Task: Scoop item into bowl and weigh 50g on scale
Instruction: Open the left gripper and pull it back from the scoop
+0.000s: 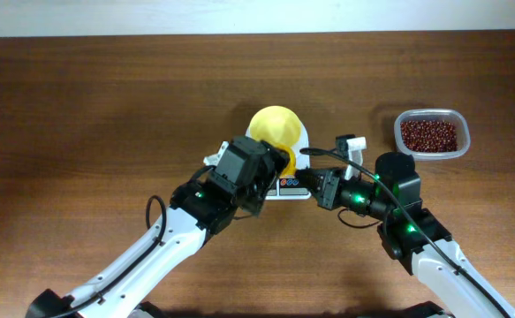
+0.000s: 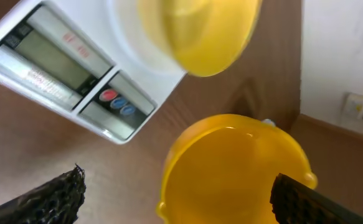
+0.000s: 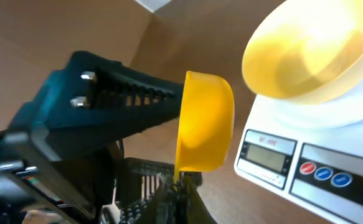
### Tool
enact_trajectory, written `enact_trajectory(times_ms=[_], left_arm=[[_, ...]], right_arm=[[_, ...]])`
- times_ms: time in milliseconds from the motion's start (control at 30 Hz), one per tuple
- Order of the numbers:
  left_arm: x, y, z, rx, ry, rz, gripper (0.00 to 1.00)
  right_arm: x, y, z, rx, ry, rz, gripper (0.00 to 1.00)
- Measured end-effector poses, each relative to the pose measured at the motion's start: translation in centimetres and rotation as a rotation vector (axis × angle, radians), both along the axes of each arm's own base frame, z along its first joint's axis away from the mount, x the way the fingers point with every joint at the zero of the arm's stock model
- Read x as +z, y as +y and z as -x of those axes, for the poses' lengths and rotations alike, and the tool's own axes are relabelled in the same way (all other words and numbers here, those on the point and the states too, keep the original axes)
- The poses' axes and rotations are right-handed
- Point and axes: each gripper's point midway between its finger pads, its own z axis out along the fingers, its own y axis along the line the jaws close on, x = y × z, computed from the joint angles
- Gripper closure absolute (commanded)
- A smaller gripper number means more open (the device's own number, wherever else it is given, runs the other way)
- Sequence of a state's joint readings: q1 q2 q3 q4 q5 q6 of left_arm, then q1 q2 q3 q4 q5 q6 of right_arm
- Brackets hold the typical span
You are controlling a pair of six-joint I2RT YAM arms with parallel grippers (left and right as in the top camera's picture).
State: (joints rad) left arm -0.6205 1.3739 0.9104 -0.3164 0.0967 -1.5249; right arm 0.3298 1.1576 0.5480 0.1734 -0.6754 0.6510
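The pale yellow bowl [image 1: 273, 125] stands on the white scale [image 1: 294, 187] at the table's middle; it looks empty in the right wrist view [image 3: 306, 56]. The beans [image 1: 429, 134] lie in a clear tub at the right. My right gripper [image 1: 317, 186] is shut on the handle of a bright yellow scoop [image 1: 285, 159], which is held above the scale. The scoop [image 3: 206, 121] shows no beans. My left gripper [image 2: 178, 186] is open, its fingers on either side of the scoop's cup [image 2: 231, 168]. The scale's display and buttons [image 2: 63, 68] face me.
The clear plastic tub [image 1: 458, 120] stands at the far right, apart from both arms. The left arm's body [image 3: 106, 106] is close beside the scoop. A wall edge runs along the table's back.
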Motion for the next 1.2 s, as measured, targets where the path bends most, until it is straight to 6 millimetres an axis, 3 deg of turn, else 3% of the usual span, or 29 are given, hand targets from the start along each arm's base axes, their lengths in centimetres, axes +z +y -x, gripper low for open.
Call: enact_trajectory(times_ms=[233,333,433,633,900,1200], left_arm=[[1.7,0.3,-1.7,-0.152,-0.227,-0.139,0.01],[4.0,0.4,-1.9,-0.210,-0.342,-0.169,0.01],[6.1,2.1,-2.4,-0.218,-0.430,-0.209,0.01],[5.3,6.0,-2.8,-0.183,-0.389,-0.293,0.01],[8.1,9.3,-3.6,-0.107,-0.490,-0.391,0.01],[7.8,12.7,-4.1,0.022,-0.468,-0.535,0.01]], right_arm=[[0.5,-0.4,-0.8,-0.034,-0.022,0.004,0.96],[0.2,-0.1,-0.3,-0.014,-0.004,0.004,0.96],[0.2,-0.1,-0.3,-0.014,-0.004,0.004,0.96],[-0.2,-0.2,-0.2,-0.021,0.013,0.013,0.96],[-0.2,-0.2,-0.3,-0.022,0.013,0.013,0.96],[-0.2,-0.3,-0.3,-0.028,0.011,0.016,0.96]])
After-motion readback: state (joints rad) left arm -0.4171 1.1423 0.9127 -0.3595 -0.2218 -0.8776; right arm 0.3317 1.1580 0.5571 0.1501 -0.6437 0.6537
